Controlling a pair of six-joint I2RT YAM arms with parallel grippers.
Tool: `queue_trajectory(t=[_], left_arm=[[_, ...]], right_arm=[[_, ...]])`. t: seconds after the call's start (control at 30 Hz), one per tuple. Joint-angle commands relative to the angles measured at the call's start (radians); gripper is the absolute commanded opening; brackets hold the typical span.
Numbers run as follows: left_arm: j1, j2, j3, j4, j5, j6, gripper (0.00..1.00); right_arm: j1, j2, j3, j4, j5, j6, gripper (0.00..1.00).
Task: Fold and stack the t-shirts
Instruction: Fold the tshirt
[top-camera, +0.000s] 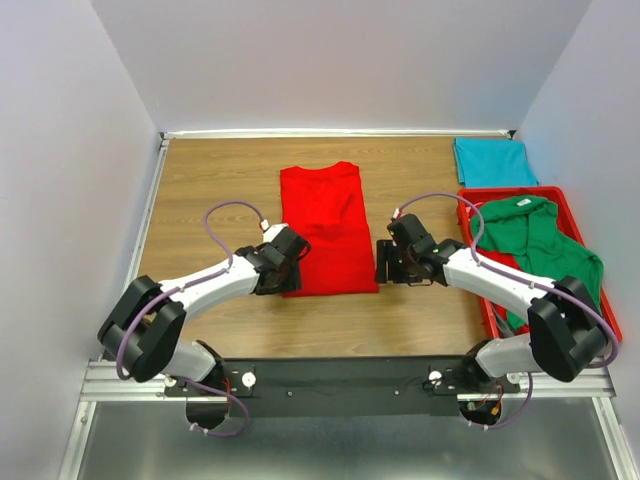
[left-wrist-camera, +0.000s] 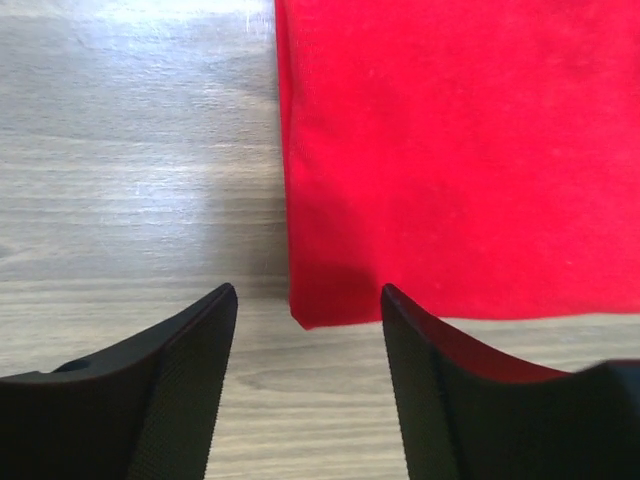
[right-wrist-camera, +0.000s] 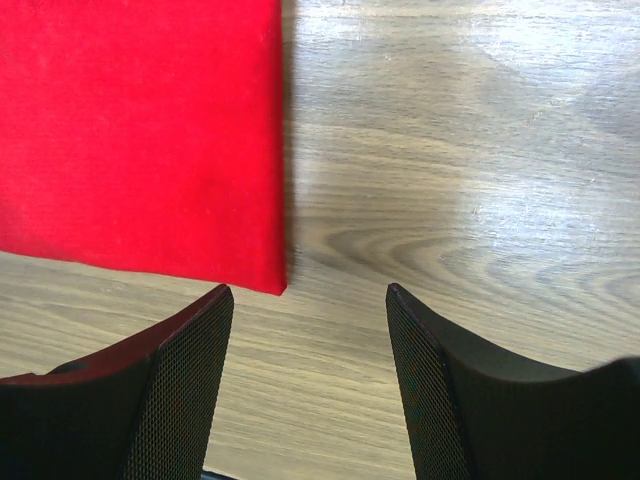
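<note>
At the middle of the surface (top-camera: 200, 190), the red t-shirt (top-camera: 325, 228) lay flat as a long narrow panel, sides turned in, collar end away from the arms. The left gripper (left-wrist-camera: 308, 292) was released and empty, jaws apart and astride the shirt's near left corner. The right gripper (right-wrist-camera: 308, 290) was likewise released and empty, with the near right corner sitting between its jaws, closer to the left one.

Step in hand, as I judged it: take both near corners and fold the hem up toward the collar. To do it well, each gripper should catch every layer at its corner, not the top one only. Both should rise together and travel level so the crease runs square, then set down gently with edges matched. How many layers sat at those corners I could not tell.

The surface was wood-grain with patches of glare. A teal t-shirt (top-camera: 490, 161) lay folded at the far right corner. A green t-shirt (top-camera: 530, 240) was heaped loose in the red tray (top-camera: 545, 190) at the right edge. Pale walls (top-camera: 340, 60) stood on three sides.
</note>
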Motion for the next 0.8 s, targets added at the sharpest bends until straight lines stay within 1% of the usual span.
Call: queue_trajectory(t=[0.0,0.13,0.33,0.37,0.47,0.5,0.57,0.6,0.63,0.67,0.7,0.77], left_arm=[[-0.012,0.035,0.006,0.02,-0.009,0.008,0.62],[-0.018,0.062,0.003,0.027,-0.006,0.011,0.57],[-0.052,0.118,-0.005,0.038,0.009,-0.003,0.54],[-0.058,0.125,-0.013,0.044,0.018,-0.008,0.49],[-0.064,0.125,-0.026,0.05,0.026,-0.019,0.41],[-0.066,0.122,-0.034,0.05,0.029,-0.023,0.36],[-0.067,0.119,-0.04,0.052,0.031,-0.026,0.34],[-0.067,0.113,-0.046,0.052,0.032,-0.026,0.29],[-0.067,0.111,-0.048,0.052,0.032,-0.028,0.27],[-0.067,0.107,-0.049,0.052,0.032,-0.028,0.22],[-0.069,0.104,-0.053,0.052,0.032,-0.028,0.17],[-0.069,0.099,-0.054,0.053,0.034,-0.029,0.13]], right_arm=[[0.01,0.009,0.017,-0.024,0.048,-0.009,0.7],[0.012,0.014,0.017,-0.023,0.046,-0.012,0.7],[0.027,0.035,0.025,-0.021,0.052,-0.005,0.69],[0.033,0.045,0.026,-0.021,0.051,0.001,0.69],[0.05,0.055,0.032,-0.02,0.052,0.011,0.69],[0.059,0.063,0.037,-0.02,0.057,0.017,0.68],[0.07,0.074,0.043,-0.02,0.061,0.021,0.68],[0.075,0.089,0.049,-0.02,0.063,0.023,0.67],[0.076,0.097,0.051,-0.017,0.062,0.025,0.66],[0.078,0.104,0.055,-0.018,0.065,0.026,0.66],[0.082,0.111,0.057,-0.018,0.066,0.029,0.64],[0.087,0.129,0.068,-0.017,0.068,0.032,0.63]])
